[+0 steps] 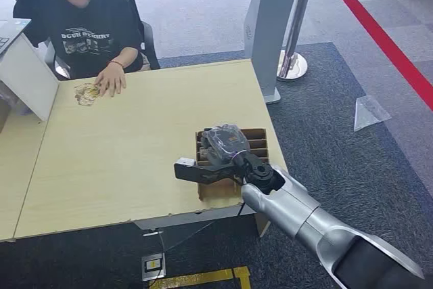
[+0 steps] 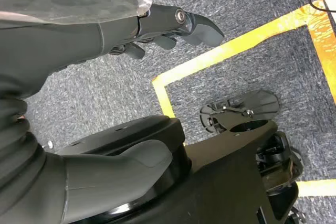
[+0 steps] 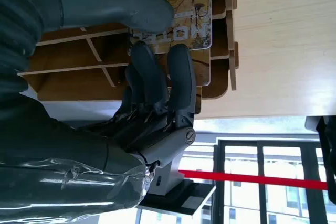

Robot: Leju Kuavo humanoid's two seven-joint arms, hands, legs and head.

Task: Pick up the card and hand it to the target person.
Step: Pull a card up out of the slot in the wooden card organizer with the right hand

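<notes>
wooden table [image 1: 132,140] on grey carpet [image 1: 337,133]; right hand [image 1: 224,150] open over card [image 3: 186,19]; left hand [image 2: 158,30] empty.

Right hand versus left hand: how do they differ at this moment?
The right hand is over the slotted wooden rack on the table, thumb and fingers apart above a card. The left hand hangs above carpet, holding nothing. Both have dark fingers.

Around the worktop [image 1: 128,140]
A white cabinet [image 1: 20,65] is standing at the far left corner, a grey kiosk stand [image 1: 270,25] is rising beyond, and a red barrier belt (in the air) is running diagonally past grey carpet [image 1: 331,133].
</notes>
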